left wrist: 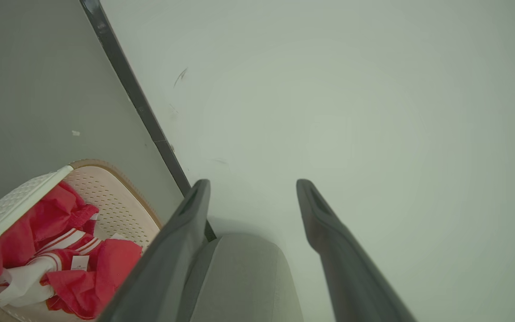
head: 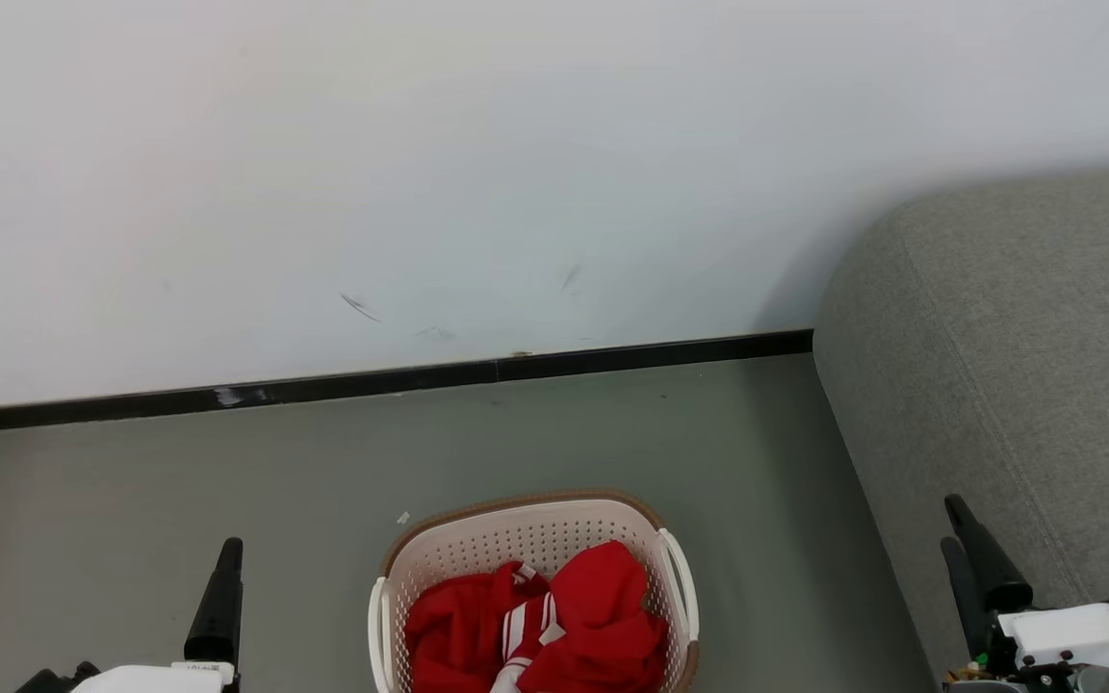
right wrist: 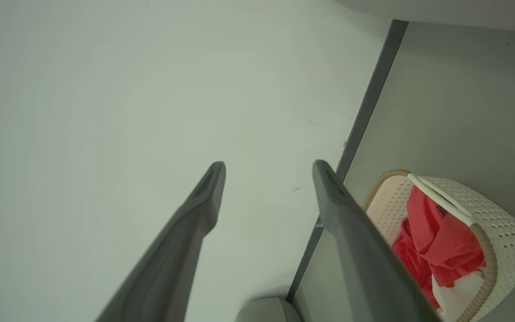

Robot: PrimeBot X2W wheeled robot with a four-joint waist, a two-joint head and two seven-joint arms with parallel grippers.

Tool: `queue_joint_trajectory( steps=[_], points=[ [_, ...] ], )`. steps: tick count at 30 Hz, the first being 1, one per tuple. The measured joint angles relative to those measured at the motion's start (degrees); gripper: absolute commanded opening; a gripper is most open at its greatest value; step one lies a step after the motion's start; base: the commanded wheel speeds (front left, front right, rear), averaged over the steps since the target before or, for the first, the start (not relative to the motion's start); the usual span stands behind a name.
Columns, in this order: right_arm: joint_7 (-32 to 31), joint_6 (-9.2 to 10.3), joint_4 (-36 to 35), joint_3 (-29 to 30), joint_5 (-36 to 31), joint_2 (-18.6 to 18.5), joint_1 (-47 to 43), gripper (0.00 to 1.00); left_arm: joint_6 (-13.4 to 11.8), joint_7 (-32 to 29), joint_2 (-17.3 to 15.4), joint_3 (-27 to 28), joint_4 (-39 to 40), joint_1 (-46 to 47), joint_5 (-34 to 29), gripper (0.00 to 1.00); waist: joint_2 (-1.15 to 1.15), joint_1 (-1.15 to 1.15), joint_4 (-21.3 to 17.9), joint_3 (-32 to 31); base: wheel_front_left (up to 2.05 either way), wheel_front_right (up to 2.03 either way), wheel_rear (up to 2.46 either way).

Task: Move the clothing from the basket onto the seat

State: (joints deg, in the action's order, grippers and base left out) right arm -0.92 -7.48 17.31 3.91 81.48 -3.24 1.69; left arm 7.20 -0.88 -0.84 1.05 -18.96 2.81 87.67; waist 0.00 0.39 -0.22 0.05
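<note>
While nothing is grasped, the left gripper [left wrist: 253,185] and right gripper [right wrist: 268,165] hang empty, fingers spread wide, flanking the cream-white perforated plastic basket [head: 516,539], probably so either can reach it. The bright red fabric clothing [head: 564,626] lies heaped inside, and the large grey upholstered seat [head: 1017,366] stands near on the right.

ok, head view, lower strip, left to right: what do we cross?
left claw → basket holding the red clothing → right claw, which sits in front of the grey seat
</note>
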Motion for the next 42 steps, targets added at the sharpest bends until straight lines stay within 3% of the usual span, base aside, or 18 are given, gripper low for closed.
queue_joint_trajectory(
  steps=[11, 20, 26, 35, 42],
  points=[
    [2.3, 0.0, -0.5, -1.9, -8.0, -1.6, 0.6, 1.0, 0.0, 2.5, -1.7, -2.2, -0.3, 0.4, -6.4, 1.0, 0.0, 0.51, -0.1, -0.7, 0.0, 0.0, 0.0],
    [4.2, 0.0, -2.2, -2.2, -16.4, -2.5, 1.6, 1.0, 0.0, 4.2, -3.0, -2.6, -0.6, 1.5, -14.3, 1.0, 0.0, 0.6, -0.1, -1.0, 0.0, 0.0, 0.0],
    [5.3, 0.0, -3.4, -3.0, -23.0, -3.4, 2.3, 1.0, 0.0, 5.4, -3.2, -2.7, -0.5, 1.5, -20.1, 1.0, 0.0, 0.39, -0.1, -1.0, 0.0, 0.0, 0.0],
    [7.1, 0.0, -4.7, -5.5, -36.2, -5.6, 2.4, 1.0, 0.0, 7.3, -3.6, -3.4, -0.2, 1.6, -30.7, 1.0, 0.0, -0.11, 0.1, -0.6, 0.0, 0.0, 0.0],
    [8.7, 0.0, -5.5, -6.8, -44.4, -6.4, 3.3, 1.0, 0.0, 8.8, -3.8, -3.7, 0.2, 2.1, -38.0, 1.0, 0.0, -0.28, 0.2, -0.3, 0.0, 0.0, 0.0]
  ],
)
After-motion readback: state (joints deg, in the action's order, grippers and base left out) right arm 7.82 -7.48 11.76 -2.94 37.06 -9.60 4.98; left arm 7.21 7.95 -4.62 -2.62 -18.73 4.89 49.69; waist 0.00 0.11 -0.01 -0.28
